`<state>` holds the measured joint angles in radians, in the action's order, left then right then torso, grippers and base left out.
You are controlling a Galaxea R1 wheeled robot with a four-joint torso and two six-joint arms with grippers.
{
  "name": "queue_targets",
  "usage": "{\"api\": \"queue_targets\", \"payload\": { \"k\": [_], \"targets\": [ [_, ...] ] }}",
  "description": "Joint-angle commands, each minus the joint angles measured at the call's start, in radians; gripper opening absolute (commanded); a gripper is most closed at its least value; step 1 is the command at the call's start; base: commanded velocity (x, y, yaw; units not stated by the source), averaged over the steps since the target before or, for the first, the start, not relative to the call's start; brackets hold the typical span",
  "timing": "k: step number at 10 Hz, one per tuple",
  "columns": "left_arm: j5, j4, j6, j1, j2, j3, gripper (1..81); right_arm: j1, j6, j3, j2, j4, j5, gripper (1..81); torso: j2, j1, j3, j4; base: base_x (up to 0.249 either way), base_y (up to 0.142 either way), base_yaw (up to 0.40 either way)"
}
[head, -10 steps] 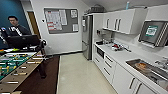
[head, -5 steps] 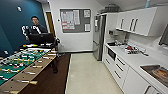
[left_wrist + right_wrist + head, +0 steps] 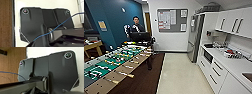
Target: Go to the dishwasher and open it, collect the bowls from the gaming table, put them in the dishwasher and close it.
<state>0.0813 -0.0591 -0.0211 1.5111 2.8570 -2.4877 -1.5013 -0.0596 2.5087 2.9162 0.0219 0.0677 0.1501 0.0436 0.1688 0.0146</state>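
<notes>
On the left of my head view stands the gaming table [image 3: 114, 62], a person [image 3: 136, 26] behind its far end, white counter [image 3: 234, 65] and fridge [image 3: 195, 37] on the right; I cannot pick out the dishwasher. From either wrist view, I cannot tell how the fingers stand.

Head camera sat high, faced down room between gaming table [image 3: 114, 63] and white counter [image 3: 234, 66]. Wrist cameras looked close at black arm housing.
</notes>
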Motion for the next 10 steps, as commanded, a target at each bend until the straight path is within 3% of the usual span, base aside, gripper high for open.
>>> {"api": "queue_targets", "payload": {
  "k": [1,10],
  "targets": [
    [-0.054,0.007,0.006,-0.036,-0.008,0.006,81.1,0.049,0.006,-0.013,-0.004,0.016,-0.049,81.1,0.000,0.000,0.000,0.000,0.000,0.000,0.334],
    [-0.057,0.009,0.006,-0.036,-0.008,0.003,81.1,0.046,0.006,-0.021,0.010,0.044,-0.043,81.1,0.000,0.000,0.000,0.000,0.000,0.000,0.334]
  ]
}}
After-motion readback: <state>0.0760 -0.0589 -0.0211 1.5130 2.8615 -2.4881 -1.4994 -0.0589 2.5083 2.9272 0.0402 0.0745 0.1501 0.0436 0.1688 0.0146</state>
